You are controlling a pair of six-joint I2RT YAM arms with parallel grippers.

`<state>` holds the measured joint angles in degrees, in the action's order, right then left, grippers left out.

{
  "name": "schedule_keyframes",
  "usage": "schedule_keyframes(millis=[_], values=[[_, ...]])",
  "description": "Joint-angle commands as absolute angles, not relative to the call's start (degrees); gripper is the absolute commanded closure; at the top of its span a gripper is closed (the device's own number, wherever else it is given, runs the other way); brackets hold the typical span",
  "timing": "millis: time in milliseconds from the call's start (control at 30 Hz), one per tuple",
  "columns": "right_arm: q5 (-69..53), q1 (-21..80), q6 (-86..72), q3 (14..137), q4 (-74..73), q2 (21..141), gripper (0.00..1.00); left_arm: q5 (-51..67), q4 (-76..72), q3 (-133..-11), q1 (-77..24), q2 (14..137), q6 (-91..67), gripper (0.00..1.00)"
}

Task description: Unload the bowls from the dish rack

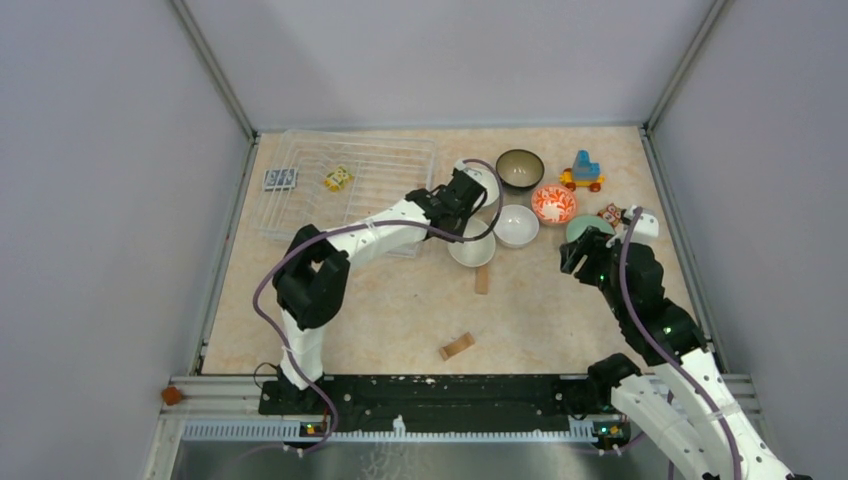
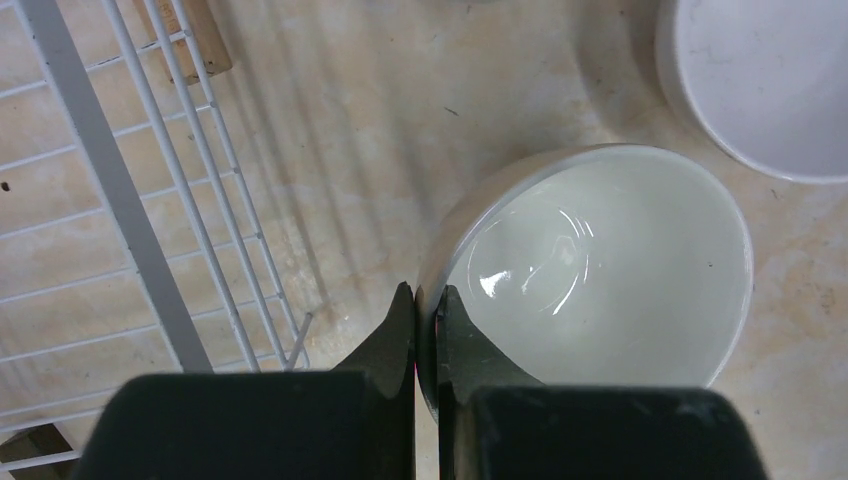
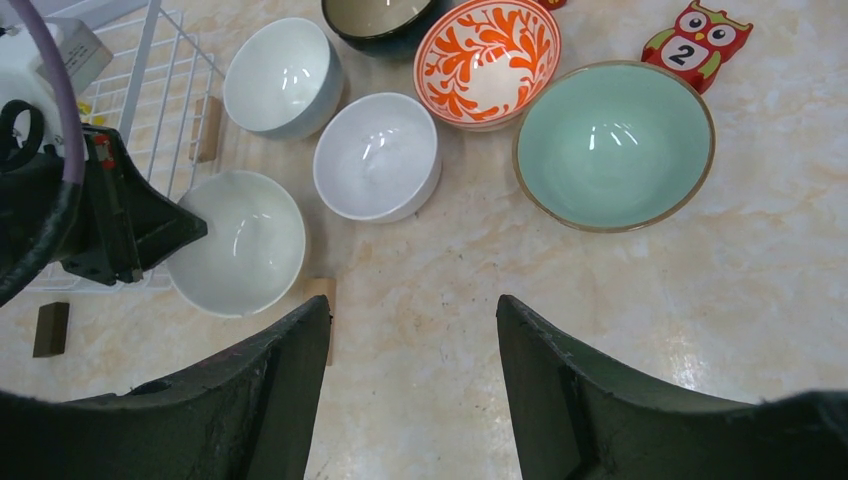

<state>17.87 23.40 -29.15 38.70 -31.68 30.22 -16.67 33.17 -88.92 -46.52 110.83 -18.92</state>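
Left gripper (image 2: pixel 427 295) clamped on white bowl (image 2: pixel 600 270) rim, just right of rack (image 2: pixel 122 200).
Right gripper (image 3: pixel 412 305) nearest, spread open, empty, above desk (image 3: pixel 700 300). Held bowl mouth up, wood block (image 3: pixel 320 290) beside it. Beyond, five more bowls (image 3: pixel 375 155) upright on desk. Rack holds yellow toy (image 1: pixel 338 178).

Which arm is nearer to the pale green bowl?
Right. The right arm hangs just on the near side of the pale green bowl, jaws open. The left arm is across the bowl cluster, jaws shut on the rim of a white bowl beside the dish rack.
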Motion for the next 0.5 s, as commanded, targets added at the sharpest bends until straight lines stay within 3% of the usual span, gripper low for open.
schedule_keyframes(millis=[0,467], values=[[17.7,23.3,-28.9,40.7,-30.8,29.5,0.38,-18.3,31.1,-93.7,-46.0,111.6,-21.8,1.0],[15.7,23.4,-27.5,39.4,-29.3,29.4,0.38,-19.4,29.0,-98.0,-44.7,116.5,-23.1,0.92]])
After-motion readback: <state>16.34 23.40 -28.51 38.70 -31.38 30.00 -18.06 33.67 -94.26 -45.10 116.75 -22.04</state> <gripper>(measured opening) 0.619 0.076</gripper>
